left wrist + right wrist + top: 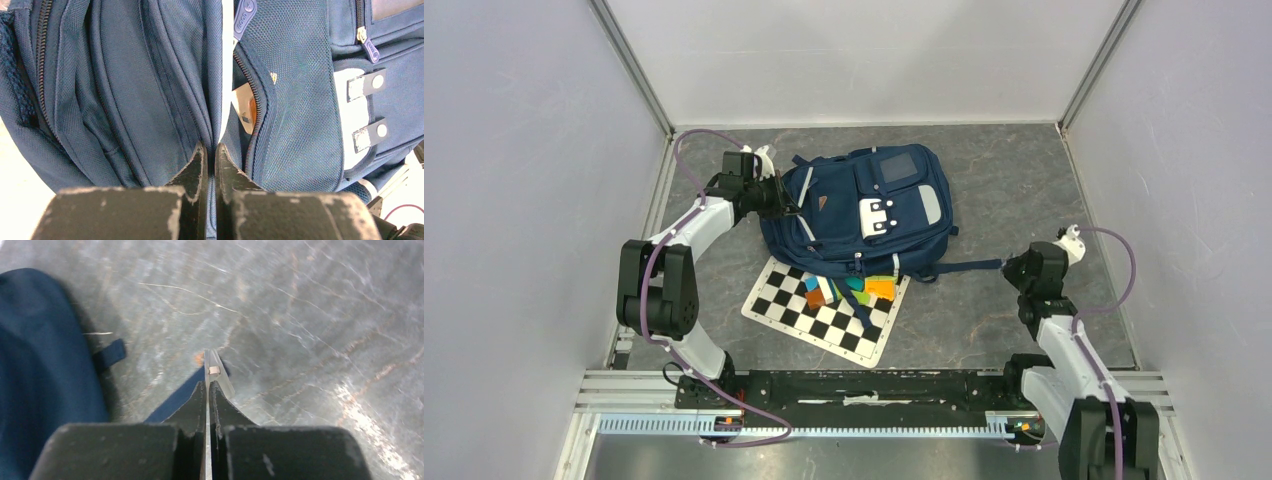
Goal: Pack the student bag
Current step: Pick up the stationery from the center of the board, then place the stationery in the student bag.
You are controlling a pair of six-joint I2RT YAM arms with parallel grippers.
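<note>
The student bag (864, 210) is a navy backpack lying front side up in the middle of the table. My left gripper (789, 205) is at its left edge. In the left wrist view the left gripper (210, 150) is shut on a fold of the bag's fabric (150, 100) beside a part-open zip pocket (252, 115) and a white and orange patch on the bag's outside. My right gripper (1007, 265) is to the bag's right. In the right wrist view the right gripper (207, 382) is shut on the pale tip of a navy strap (170, 402) that runs back to the bag (40, 350).
A black-and-white chequered board (809, 315) lies in front of the bag, partly under it, with several coloured blocks (864, 288) on it. White walls close in the left, back and right. The grey table (1014, 180) shows around the bag.
</note>
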